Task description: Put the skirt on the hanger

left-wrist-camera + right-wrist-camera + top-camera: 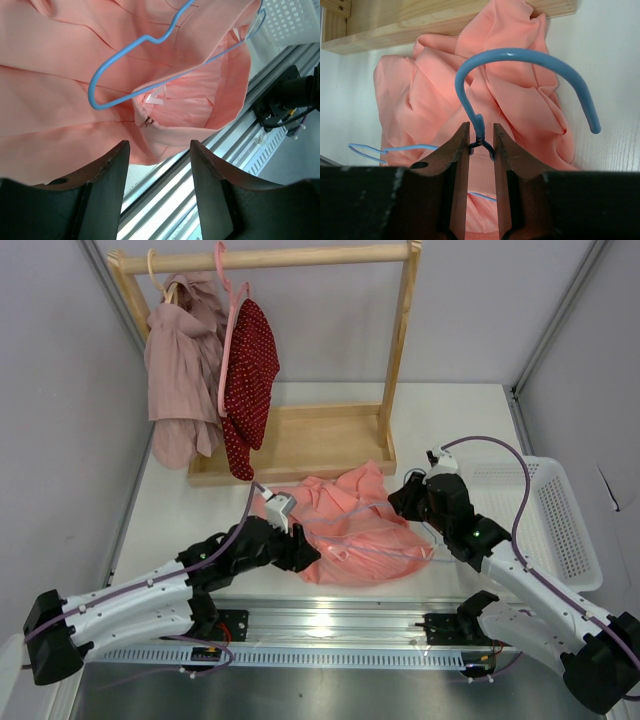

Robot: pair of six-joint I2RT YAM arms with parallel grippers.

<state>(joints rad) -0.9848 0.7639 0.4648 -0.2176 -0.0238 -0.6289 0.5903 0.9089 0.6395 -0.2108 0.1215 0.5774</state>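
- The skirt [355, 525] lay crumpled on the table [180, 520], just in front of the wooden rack [320, 440].
- The hanger [520, 55] was held over the skirt, its wire above the fabric.
- The right gripper [481, 132] pinched the hanger's neck just below the hook, jaws narrow.
- The left gripper [160, 150] hovered at the skirt's near edge, jaws wide, holding nothing.

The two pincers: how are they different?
The left pincer is open and holds nothing; the right pincer is shut on the neck of the blue hanger. The left pincer faces the open end of the skirt; the right pincer faces the hook. Both are close to the skirt.
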